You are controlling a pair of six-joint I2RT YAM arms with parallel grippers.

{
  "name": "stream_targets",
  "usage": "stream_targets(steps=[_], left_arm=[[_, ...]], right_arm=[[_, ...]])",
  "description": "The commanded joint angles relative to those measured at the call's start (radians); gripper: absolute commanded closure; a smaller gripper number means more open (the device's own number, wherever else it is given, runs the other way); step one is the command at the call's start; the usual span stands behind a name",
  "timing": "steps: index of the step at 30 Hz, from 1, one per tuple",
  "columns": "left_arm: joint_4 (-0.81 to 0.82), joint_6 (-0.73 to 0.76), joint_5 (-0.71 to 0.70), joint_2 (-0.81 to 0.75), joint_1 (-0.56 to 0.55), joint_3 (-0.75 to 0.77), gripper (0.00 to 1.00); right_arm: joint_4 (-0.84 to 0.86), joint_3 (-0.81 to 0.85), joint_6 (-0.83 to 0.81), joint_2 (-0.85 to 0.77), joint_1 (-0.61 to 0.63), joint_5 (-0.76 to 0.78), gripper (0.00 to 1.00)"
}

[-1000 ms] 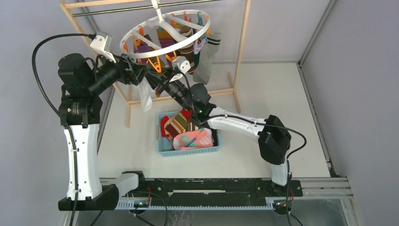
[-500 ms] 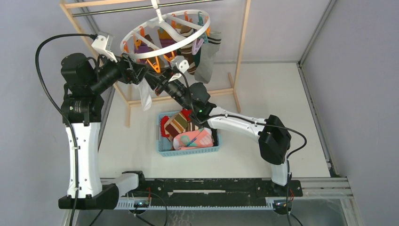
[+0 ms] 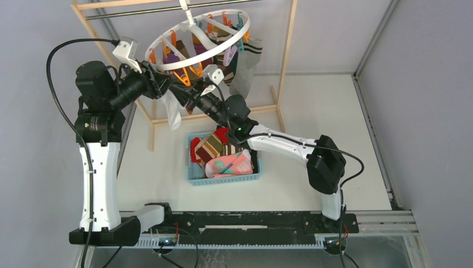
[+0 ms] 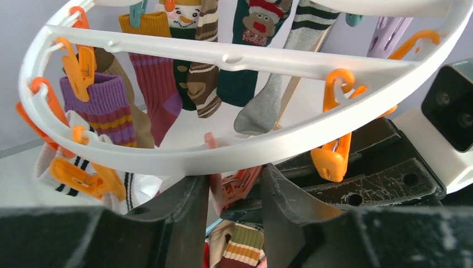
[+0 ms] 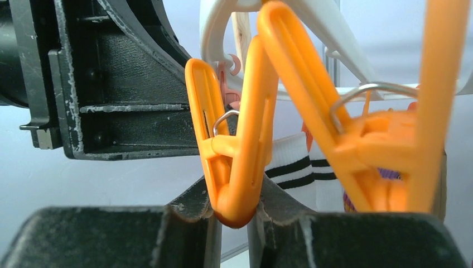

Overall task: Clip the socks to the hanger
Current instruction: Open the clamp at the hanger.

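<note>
Right gripper closed behind an orange plastic clip of the white round plastic hanger; left gripper straddling a pink clip (grip cannot be told)

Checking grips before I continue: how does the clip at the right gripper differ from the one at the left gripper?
Colour: the orange clip against the pink clip. Grip: the right gripper is closed behind the orange clip, not on it; the pink clip sits between the left gripper's fingers, contact unclear. Both hang from the white hanger.
</note>
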Motion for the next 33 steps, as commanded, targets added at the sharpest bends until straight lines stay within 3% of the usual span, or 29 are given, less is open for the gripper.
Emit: stream_targets(steps=[1,7,12,14,15,16,21,26,29,33], left_arm=[[0.032,-0.005,-0.024,0.006,0.002,0.039,0.65],[0.034,-0.008,-0.031,-0.009,0.002,0.039,0.8],[0.028,-0.019,-0.027,-0.017,0.002,0.039,0.83],[0.026,-0.031,-0.026,-0.017,0.002,0.041,0.85],[0.024,-0.037,-0.026,-0.017,0.002,0.043,0.86],[0.021,-0.044,-0.026,-0.017,0.002,0.044,0.87],[0.009,-0.084,-0.013,-0.019,0.002,0.049,0.91],[-0.01,-0.1,-0.008,-0.025,0.002,0.061,0.92],[-0.021,-0.107,-0.006,-0.024,0.002,0.063,0.92],[-0.032,-0.113,0.008,-0.019,0.002,0.057,0.93]], right_arm=[[0.012,0.001,0.011,-0.054,0.003,-0.056,0.93],[0.039,-0.06,0.042,-0.094,-0.013,-0.038,0.71],[0.06,-0.201,0.064,-0.175,-0.029,-0.006,0.44],[0.048,-0.268,0.079,-0.22,-0.038,-0.002,0.23],[0.034,-0.3,0.083,-0.243,-0.041,0.004,0.08],[0.013,-0.333,0.09,-0.264,-0.045,0.016,0.02],[-0.122,-0.48,0.166,-0.381,-0.06,0.076,0.01],[-0.481,-0.515,0.248,-0.443,-0.085,0.183,0.01],[-0.67,-0.54,0.358,-0.437,-0.136,0.16,0.03],[-0.673,-0.649,0.398,-0.449,-0.175,0.076,0.13]])
